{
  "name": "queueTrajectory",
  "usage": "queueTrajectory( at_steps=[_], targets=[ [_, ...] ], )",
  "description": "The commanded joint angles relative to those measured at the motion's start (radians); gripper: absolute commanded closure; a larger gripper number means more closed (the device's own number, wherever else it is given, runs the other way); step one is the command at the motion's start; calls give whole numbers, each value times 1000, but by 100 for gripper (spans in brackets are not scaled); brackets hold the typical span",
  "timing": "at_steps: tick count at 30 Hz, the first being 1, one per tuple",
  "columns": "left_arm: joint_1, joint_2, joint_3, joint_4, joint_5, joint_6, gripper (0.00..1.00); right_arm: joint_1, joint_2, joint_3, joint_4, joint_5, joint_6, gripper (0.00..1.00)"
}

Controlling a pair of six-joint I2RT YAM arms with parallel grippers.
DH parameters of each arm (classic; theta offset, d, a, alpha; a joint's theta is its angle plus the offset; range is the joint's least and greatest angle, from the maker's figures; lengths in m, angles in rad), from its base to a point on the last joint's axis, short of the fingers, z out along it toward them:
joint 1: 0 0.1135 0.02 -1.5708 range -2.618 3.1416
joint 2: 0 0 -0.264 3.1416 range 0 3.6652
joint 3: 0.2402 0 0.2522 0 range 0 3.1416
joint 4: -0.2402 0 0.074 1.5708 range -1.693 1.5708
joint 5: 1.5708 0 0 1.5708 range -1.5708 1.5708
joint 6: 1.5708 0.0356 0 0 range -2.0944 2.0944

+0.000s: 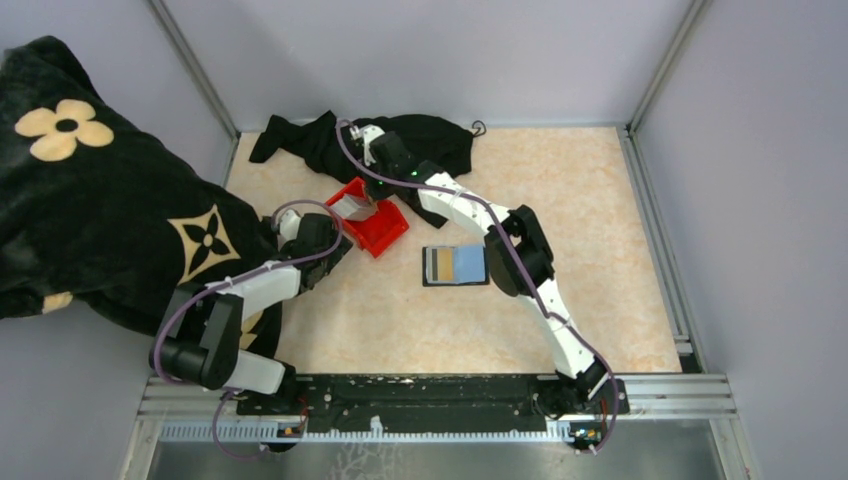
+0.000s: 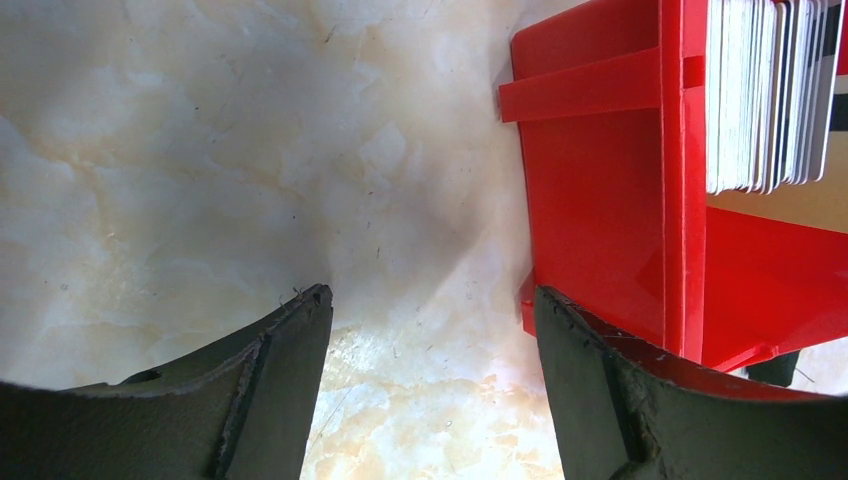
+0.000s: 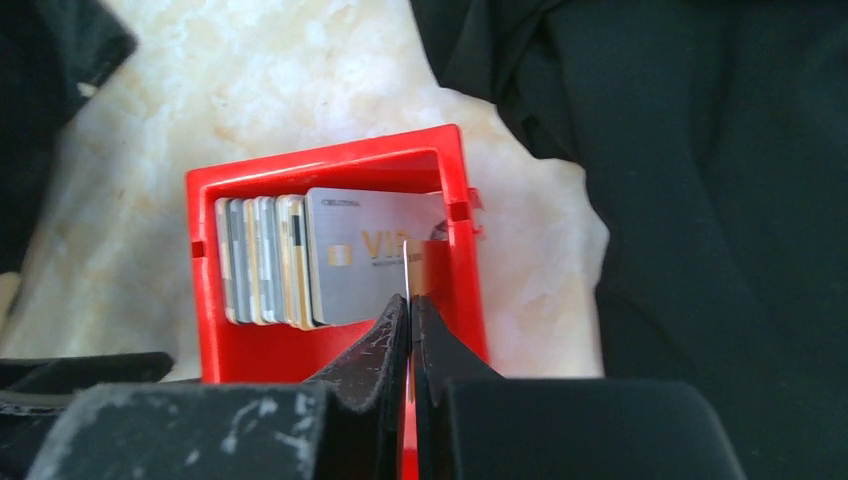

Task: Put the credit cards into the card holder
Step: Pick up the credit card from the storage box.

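Top view, bin: red plastic open bin (image 1: 388,232) on pale marbled tabletop (image 1: 560,190).
Top view, holder: flat black folding card holder (image 1: 456,283) lies open just right of the bin, not touching it.
Left wrist, left gripper (image 2: 430,340): jaws spread wide, holding nothing, beside the bin's outer wall.
Left wrist, cards: stack of grey-white plastic credit cards (image 2: 765,95) stands upright inside the bin.
Right wrist, right gripper (image 3: 410,320): pinched on a single thin card (image 3: 407,262), seen edge-on, beside the stack in the bin.
Right wrist, cloth: black cloth (image 3: 720,180) beyond the bin.

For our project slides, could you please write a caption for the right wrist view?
Right fingers pinch one card edge-on at the red bin of upright credit cards, black cloth alongside.
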Motion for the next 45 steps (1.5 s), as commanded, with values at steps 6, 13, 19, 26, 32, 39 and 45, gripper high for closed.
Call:
queueTrajectory(
  at_steps=[6, 13, 19, 26, 32, 39, 45],
  targets=[
    [6, -93, 2, -35, 19, 72, 19, 12, -191, -141, 123, 124, -88, 100],
    [6, -213, -12, -78, 36, 94, 19, 19, -313, -253, 191, 151, -86, 100],
    [5, -310, -15, -82, 126, 134, 20, 28, -444, -368, 198, 162, -77, 100],
    [5, -401, -98, 125, 344, 252, 21, 17, -703, -612, 143, 72, -25, 100],
    [5, -419, -143, 329, 599, 351, 23, 0, -971, -911, 159, -50, 71, 100],
    [-6, -379, -168, 520, 883, 378, 25, -10, -1160, -1138, 178, -172, 170, 100],
    [-45, -330, -156, 581, 1060, 424, 28, -59, -1217, -1274, 273, -339, 271, 100]
  ],
)
